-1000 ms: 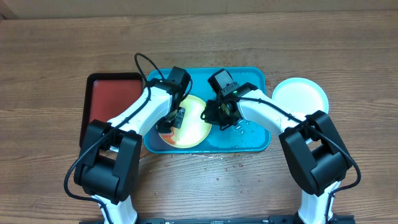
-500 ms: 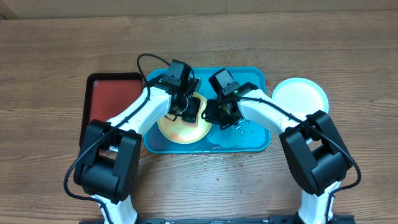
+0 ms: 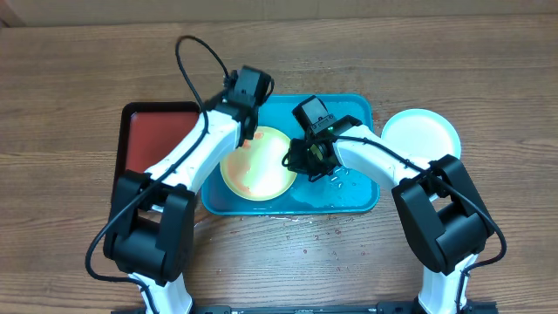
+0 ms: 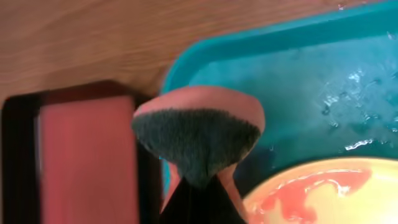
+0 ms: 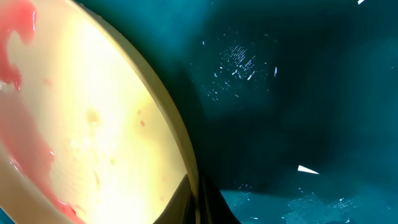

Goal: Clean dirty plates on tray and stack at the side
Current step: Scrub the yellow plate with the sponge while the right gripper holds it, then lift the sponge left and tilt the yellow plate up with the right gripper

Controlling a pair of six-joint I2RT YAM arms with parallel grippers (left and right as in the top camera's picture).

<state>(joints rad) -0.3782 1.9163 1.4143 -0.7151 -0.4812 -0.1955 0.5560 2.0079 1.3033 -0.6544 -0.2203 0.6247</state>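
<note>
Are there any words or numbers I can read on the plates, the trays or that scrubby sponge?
No words, numbers, brands or signs can be read in any view.
Lime plate: plain, only red smears.
White plate: plain.
Blue tray: plain, wet.
Red tray: plain.
Sponge: plain.

Lit brightly and evenly overhead, with soft, short shadows. Blurred heavily in the left wrist view. Glinted white off the wet turquoise tray (image 4: 348, 93); washed out the lime plate (image 5: 93, 124).
</note>
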